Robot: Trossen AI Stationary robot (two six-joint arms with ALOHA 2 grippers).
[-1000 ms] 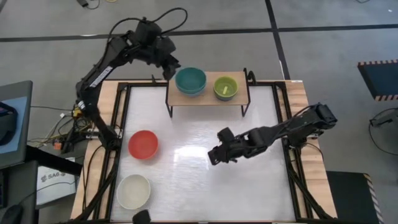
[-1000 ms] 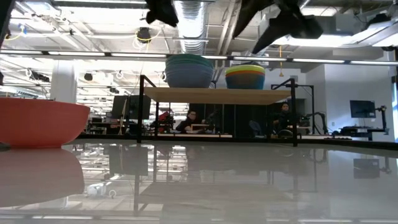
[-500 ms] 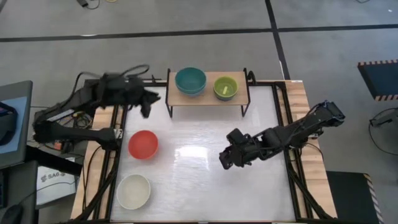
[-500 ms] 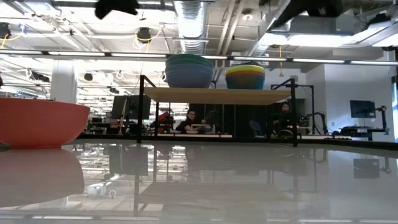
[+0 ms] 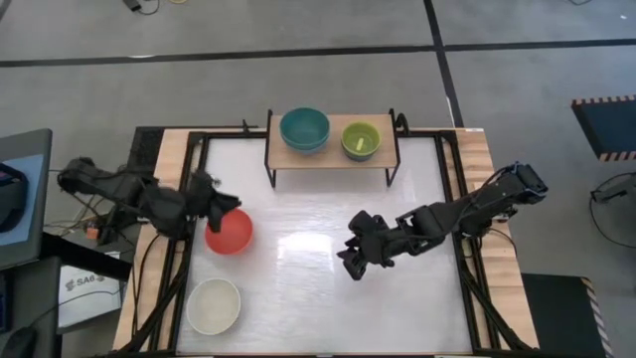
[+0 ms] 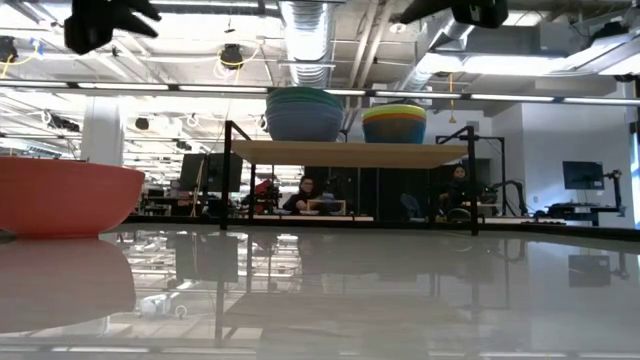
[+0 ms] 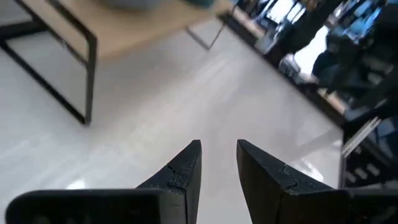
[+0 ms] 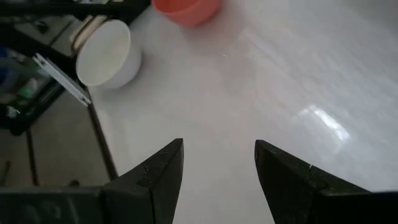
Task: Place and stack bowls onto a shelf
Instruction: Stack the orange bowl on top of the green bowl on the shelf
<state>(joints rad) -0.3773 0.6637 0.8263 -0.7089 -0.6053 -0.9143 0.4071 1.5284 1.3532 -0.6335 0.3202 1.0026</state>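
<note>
The light-wood shelf [image 5: 333, 149] stands at the table's far edge. It carries a dark teal bowl stacked on a blue one [image 5: 304, 129] [image 6: 305, 112] and a lime green bowl topping a stack of smaller bowls [image 5: 361, 140] [image 6: 394, 123]. A red bowl [image 5: 229, 233] [image 6: 60, 195] and a white bowl [image 5: 214, 305] sit on their bases on the table's left side. My left gripper [image 5: 225, 203] [image 7: 219, 148] hovers above the red bowl's far-left rim, open by a narrow gap. My right gripper [image 5: 353, 261] [image 8: 217, 149] hangs open over the table's middle.
The white tabletop [image 5: 328, 298] lies bare between the two bowls and the right arm. Black frame rails [image 5: 194, 179] run along the table's left and right sides. The shelf's right end [image 5: 386, 149] is uncovered board. The room beyond shows seated people far off.
My left arm has swung away from the teal stack at the shelf's left end. It has moved toward the table's left and near edges and now stands over the red bowl. The bowls have stayed put.
</note>
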